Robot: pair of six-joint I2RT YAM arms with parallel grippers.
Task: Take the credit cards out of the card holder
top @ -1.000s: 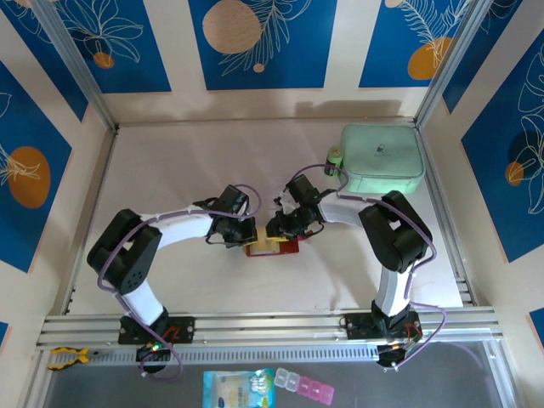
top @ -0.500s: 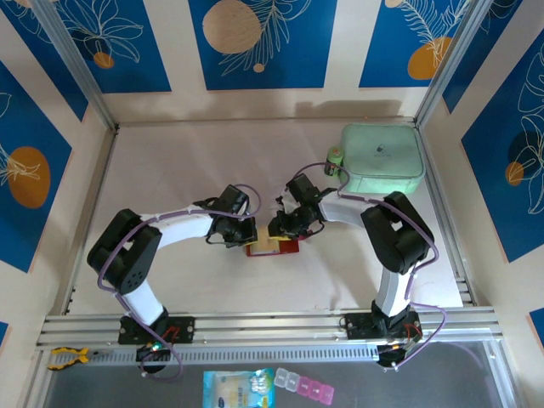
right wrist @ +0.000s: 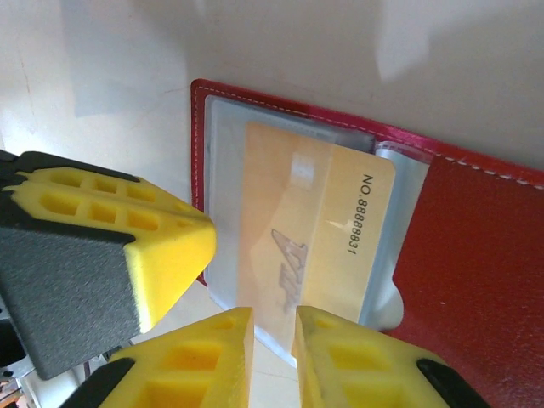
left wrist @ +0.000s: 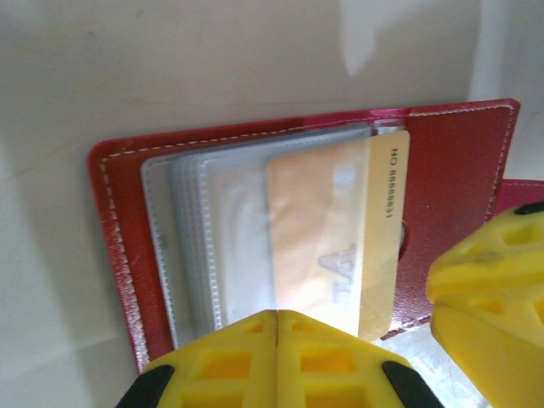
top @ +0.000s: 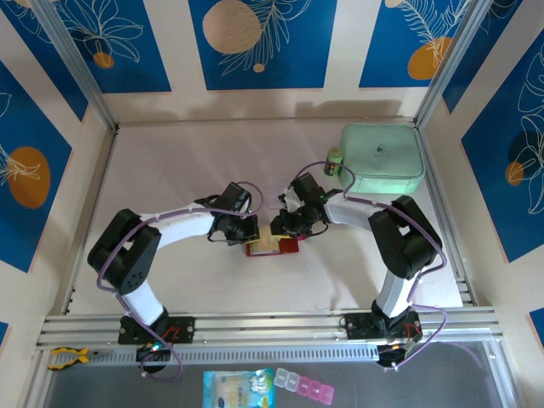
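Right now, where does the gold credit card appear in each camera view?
Top external: the credit card is a small tan patch mid-table, lying on the card holder.
Left wrist: credit card centre-right, partly tucked into the holder, number strip at its right edge.
Right wrist: credit card in the centre, number strip towards the right.
Shared landmark: the red card holder beneath it.

Gold card (right wrist: 316,242) (numbered end bare) partly out of open red holder (right wrist: 480,255).
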